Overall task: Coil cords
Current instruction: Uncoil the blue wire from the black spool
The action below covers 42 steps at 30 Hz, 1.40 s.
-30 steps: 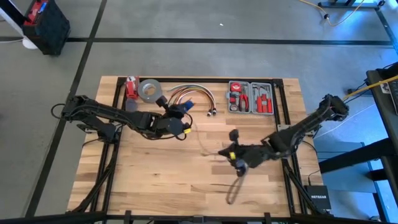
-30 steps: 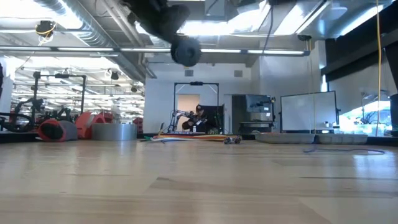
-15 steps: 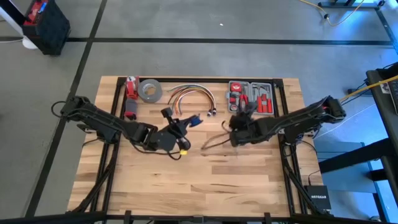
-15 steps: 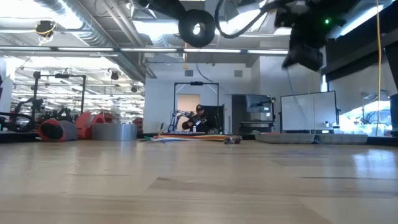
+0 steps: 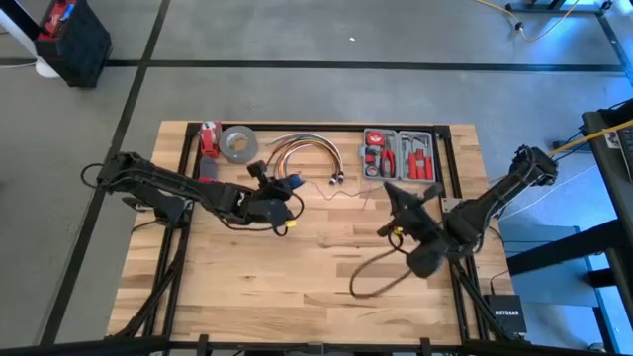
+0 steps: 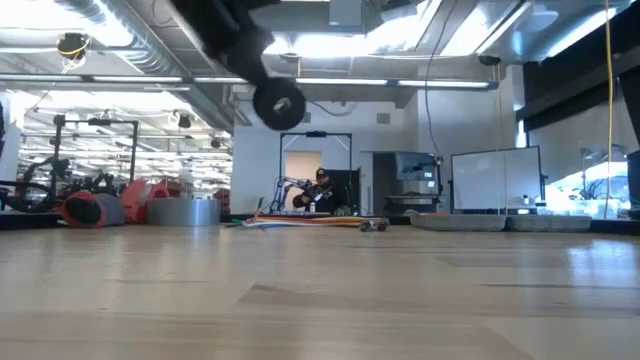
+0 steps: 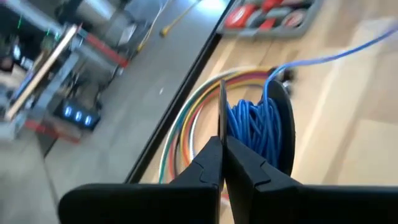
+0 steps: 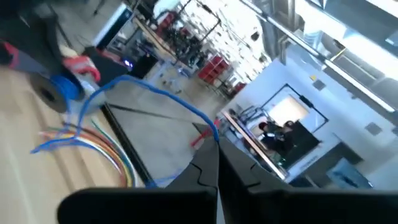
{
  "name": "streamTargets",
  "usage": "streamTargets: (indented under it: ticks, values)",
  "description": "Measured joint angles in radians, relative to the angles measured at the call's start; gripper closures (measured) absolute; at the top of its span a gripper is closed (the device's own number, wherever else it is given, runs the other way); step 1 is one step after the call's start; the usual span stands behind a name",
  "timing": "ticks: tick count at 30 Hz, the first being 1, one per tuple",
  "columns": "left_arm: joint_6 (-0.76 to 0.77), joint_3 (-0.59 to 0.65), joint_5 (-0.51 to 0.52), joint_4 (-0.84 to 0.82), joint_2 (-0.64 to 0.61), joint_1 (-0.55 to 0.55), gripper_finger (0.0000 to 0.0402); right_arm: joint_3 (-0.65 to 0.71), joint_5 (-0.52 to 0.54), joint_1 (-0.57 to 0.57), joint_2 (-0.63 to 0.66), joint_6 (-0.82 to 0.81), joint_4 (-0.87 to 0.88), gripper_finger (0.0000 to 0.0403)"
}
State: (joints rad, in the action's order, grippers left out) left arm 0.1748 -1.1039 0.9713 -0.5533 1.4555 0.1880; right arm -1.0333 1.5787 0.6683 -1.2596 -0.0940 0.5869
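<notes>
The cord is thin and blue. Most of it is wound on a black spool (image 7: 252, 127), which also shows in the high view (image 5: 288, 184) and hangs above the table in the low view (image 6: 278, 103). My left gripper (image 5: 276, 196) is shut on the spool near the table's far middle. A free stretch of cord (image 5: 336, 192) runs from the spool toward the table's right to my right gripper (image 5: 392, 194), which is shut on it in front of the tool case. In the right wrist view the cord (image 8: 155, 93) arcs from the spool (image 8: 62, 87) to the fingertips. My left gripper (image 7: 222, 140) pinches one thin black flange of the spool (image 7: 222, 115) by its rim between the two fingers. The spool is lifted clear of the table, with the wound cord beside the fingers. My right gripper (image 8: 216, 152) pinches the free stretch of cord (image 8: 211, 129) between its fingertips. The cord is lifted clear and curves slack back to the spool; a further piece (image 8: 163, 180) hangs past the fingers.
Along the far edge lie a grey tool case (image 5: 399, 155), an arched bundle of orange, red and white cables (image 5: 303, 148) with metal tips (image 5: 336, 180), a grey tape roll (image 5: 237, 144) and a red object (image 5: 208, 138). The near half of the table is bare wood (image 5: 297, 287).
My right gripper has swung from the table's near middle toward the far edge, close to the spool, then back toward the right edge, carrying the cord. My left gripper has moved toward the near edge and back with the spool, which rose and then came lower.
</notes>
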Motion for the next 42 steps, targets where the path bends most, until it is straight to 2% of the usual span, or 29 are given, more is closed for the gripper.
streamTargets:
  ticks: [4, 6, 9, 13, 16, 20, 23, 28, 32, 37, 42]
  values:
    - [0.118, 0.001, 0.0, -0.1, 0.0, -0.044, 0.04, -0.008, -0.018, 0.043, -0.008, 0.115, -0.134, 0.0402]
    - [0.192, 0.001, 0.001, -0.151, 0.0, -0.067, 0.04, -0.009, -0.11, 0.056, -0.006, 0.156, -0.169, 0.0402]
    - [0.313, 0.001, 0.041, -0.199, 0.0, -0.108, 0.04, -0.008, -0.356, 0.052, -0.008, 0.221, -0.243, 0.0402]
    - [0.414, 0.001, 0.113, -0.225, 0.0, -0.133, 0.04, -0.008, -0.788, 0.004, -0.021, 0.239, -0.291, 0.0402]
    - [0.425, 0.001, 0.176, -0.201, -0.007, -0.107, 0.04, -0.008, -0.932, -0.059, -0.049, 0.171, -0.232, 0.0402]
    - [0.332, 0.002, 0.193, -0.088, -0.044, -0.042, 0.04, 0.001, -0.96, -0.16, -0.113, 0.049, -0.065, 0.0396]
    - [0.238, 0.002, 0.189, 0.009, -0.073, 0.018, 0.04, 0.017, -0.916, -0.247, -0.156, -0.059, 0.011, 0.0376]
    - [0.155, 0.001, 0.095, 0.049, -0.11, 0.098, 0.04, 0.018, -0.876, -0.373, -0.18, -0.239, 0.214, 0.0312]
    - [0.122, 0.001, 0.087, 0.046, -0.111, 0.114, 0.04, 0.018, -0.944, -0.403, -0.164, -0.295, 0.313, 0.026]
    - [0.071, 0.001, 0.073, 0.046, -0.105, 0.112, 0.04, 0.018, -0.996, -0.399, -0.133, -0.29, 0.323, 0.0228]
    - [0.061, 0.001, 0.044, 0.05, -0.105, 0.112, 0.04, 0.018, -0.926, -0.401, -0.132, -0.163, 0.143, 0.0225]
